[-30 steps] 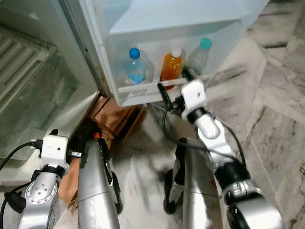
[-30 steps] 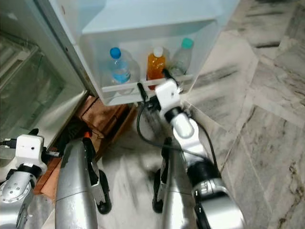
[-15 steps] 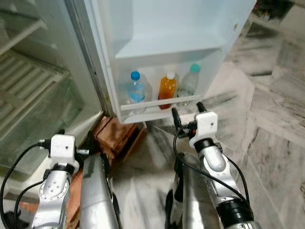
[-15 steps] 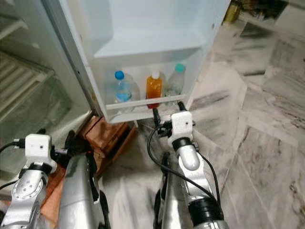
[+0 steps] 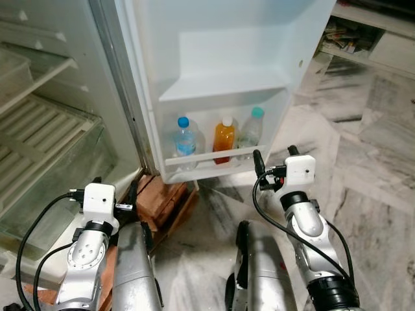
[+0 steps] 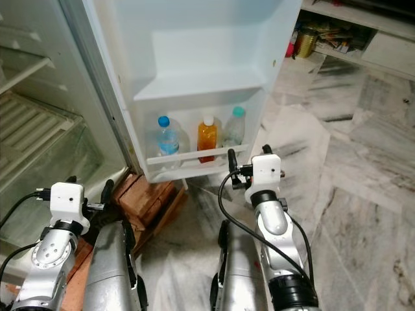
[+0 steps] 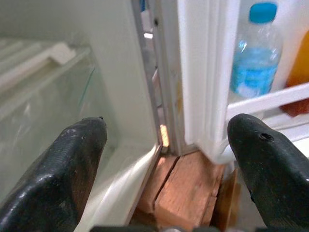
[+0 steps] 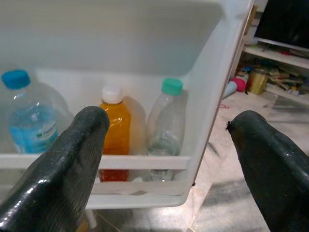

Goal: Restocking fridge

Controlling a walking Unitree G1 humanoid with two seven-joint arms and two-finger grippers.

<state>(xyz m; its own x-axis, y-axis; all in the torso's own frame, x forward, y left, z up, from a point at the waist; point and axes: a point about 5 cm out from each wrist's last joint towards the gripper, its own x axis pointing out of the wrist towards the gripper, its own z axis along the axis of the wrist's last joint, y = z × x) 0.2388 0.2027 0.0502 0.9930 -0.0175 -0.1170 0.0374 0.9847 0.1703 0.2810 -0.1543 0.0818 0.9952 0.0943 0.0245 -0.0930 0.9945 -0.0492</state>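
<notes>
Room: grey-veined marble floor (image 5: 363, 162) runs under the open white fridge door (image 5: 259, 39); brown wooden blocks (image 5: 162, 194) sit at the foot of that door.
Door rack: white bottom shelf of the fridge door (image 5: 207, 159) holds three bottles in a row behind its rail: a clear water bottle with a blue cap and blue label (image 5: 185, 141) nearest the hinge, an orange juice bottle with a white cap (image 5: 224, 139) in the middle, a clear bottle with a teal cap (image 5: 251, 133) nearest the door's free edge.
Right gripper: your right gripper (image 5: 272, 162) is spread wide and empty, just in front of the rack rail, not touching it.
Left gripper: your left gripper (image 7: 164, 140) is also spread and empty, low beside the hinge side of the door.
Judgement: the rack looks stocked, with some room near the blue-capped bottle.
Advice: keep the right fingers clear of the rail, and pull straight away from the door.
</notes>
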